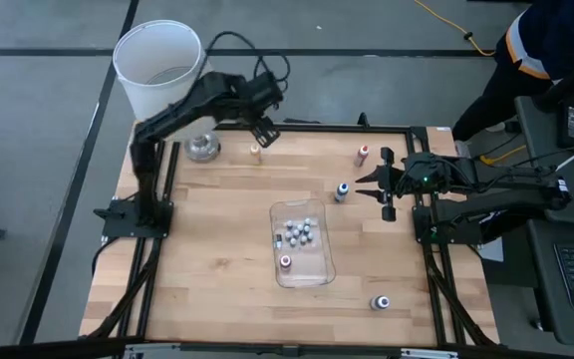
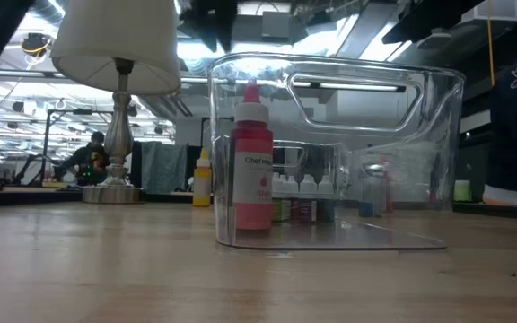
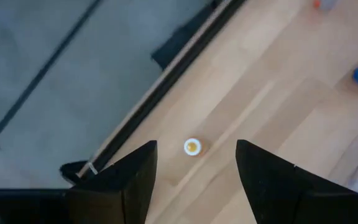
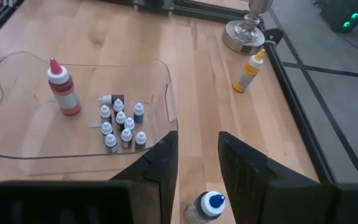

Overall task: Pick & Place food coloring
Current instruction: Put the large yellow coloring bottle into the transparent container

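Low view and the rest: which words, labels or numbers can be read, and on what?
"Chefmaster", apparently; its last letters are unsure: on the label of the red bottle in the clear tray.
Smaller print below it: too blurred to read.
Labels on the small bottles: too small to read.

The high view looks straight down on the whole wooden table, with the clear tray near its middle. The low view sits at table height just in front of that tray, facing level across the table into the room — the lamp stands behind the tray. The left wrist view looks steeply down near the table's edge, well away from the tray, onto a yellow-capped bottle. The right wrist view looks obliquely across the tray toward the lamp base — tray and lamp are shared with the high and low views.
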